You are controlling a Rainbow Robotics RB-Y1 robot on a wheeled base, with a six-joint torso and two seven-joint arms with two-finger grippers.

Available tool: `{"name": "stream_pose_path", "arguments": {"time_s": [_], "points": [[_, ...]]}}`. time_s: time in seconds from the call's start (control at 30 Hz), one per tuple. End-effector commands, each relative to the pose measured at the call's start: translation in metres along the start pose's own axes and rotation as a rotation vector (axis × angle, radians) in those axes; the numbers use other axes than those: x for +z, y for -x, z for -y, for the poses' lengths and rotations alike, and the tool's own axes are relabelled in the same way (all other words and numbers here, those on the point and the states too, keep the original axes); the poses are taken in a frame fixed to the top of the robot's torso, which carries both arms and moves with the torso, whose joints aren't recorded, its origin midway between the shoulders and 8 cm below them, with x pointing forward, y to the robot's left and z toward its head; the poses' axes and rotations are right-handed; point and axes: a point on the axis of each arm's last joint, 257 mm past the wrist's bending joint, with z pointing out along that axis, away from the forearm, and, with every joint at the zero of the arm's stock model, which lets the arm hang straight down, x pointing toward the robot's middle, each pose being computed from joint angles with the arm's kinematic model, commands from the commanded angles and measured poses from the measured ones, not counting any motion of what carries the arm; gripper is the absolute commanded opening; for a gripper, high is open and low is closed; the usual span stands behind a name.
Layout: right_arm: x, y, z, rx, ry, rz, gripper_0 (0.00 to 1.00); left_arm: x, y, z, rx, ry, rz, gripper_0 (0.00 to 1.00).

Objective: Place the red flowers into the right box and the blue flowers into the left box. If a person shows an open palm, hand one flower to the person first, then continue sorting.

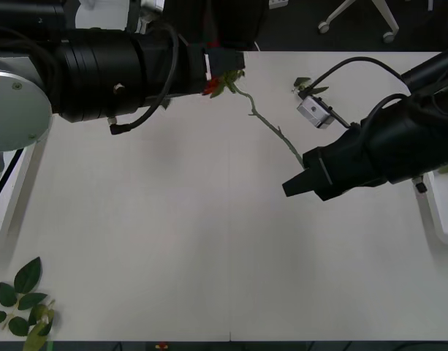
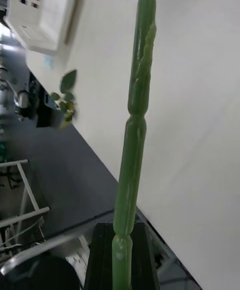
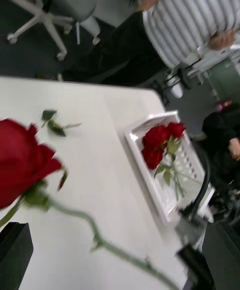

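- Deep-red petals of one artificial rose (image 3: 22, 162) are seen close before the left wrist camera, at the head of a long thin green stem (image 1: 271, 124).
- From the front, the stem is seen running across the white table (image 1: 172, 241), from the black left gripper (image 1: 222, 69) at the far edge down to the black right gripper (image 1: 302, 181).
- The right gripper is placed at the lower end of the stem; in the right wrist view the knobbly green stem (image 2: 136, 120) is seen rising from between the black fingers (image 2: 100, 257), so the jaws are taken to be clamped on it.
- The left gripper is found at the rose's head, where a little red and some leaves show just beside it; its jaws are apart.
- A shallow white plastic tray with a raised rim (image 3: 142, 155) is shown on the table in the left wrist view, with three red roses (image 3: 160, 143) lying in it.
- A second white tray (image 2: 47, 13) is seen in the right wrist view at the table's other side.
- Loose green leaf sprigs (image 1: 23, 300) are left near the front left corner of the table.
- A small leaf sprig (image 1: 305, 85) lies near the far edge, beside the right arm's wrist camera.
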Motion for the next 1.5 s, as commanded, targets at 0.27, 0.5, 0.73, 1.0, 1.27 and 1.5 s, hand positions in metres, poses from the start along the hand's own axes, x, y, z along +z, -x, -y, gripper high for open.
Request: {"name": "stream_pose_path", "arguments": {"time_s": [0.27, 0.5, 0.73, 1.0, 1.27, 1.5], "points": [[-0.117, -0.013, 0.128, 0.045, -0.441, -0.058, 0.0, -0.07, -0.008, -0.031, 0.382, -0.041, -0.125, 1.0], [-0.196, -0.057, 0.203, 0.063, -0.675, -0.18, 0.0, -0.099, -0.025, -0.065, 0.477, -0.231, -0.144, 1.0], [-0.281, -0.066, 0.255, 0.15, -0.786, -0.122, 0.0, -0.133, -0.04, -0.073, 0.552, -0.414, -0.099, 1.0], [-0.36, -0.094, 0.313, 0.152, -0.966, -0.141, 0.0, -0.16, -0.036, -0.061, 0.585, -0.455, -0.117, 1.0], [-0.38, -0.163, 0.365, 0.128, -1.107, -0.295, 0.0, -0.159, -0.044, -0.045, 0.484, -0.508, -0.113, 1.0], [-0.358, -0.188, 0.396, 0.173, -1.113, -0.267, 0.0, -0.157, -0.045, -0.044, 0.482, -0.512, -0.107, 1.0]]}}
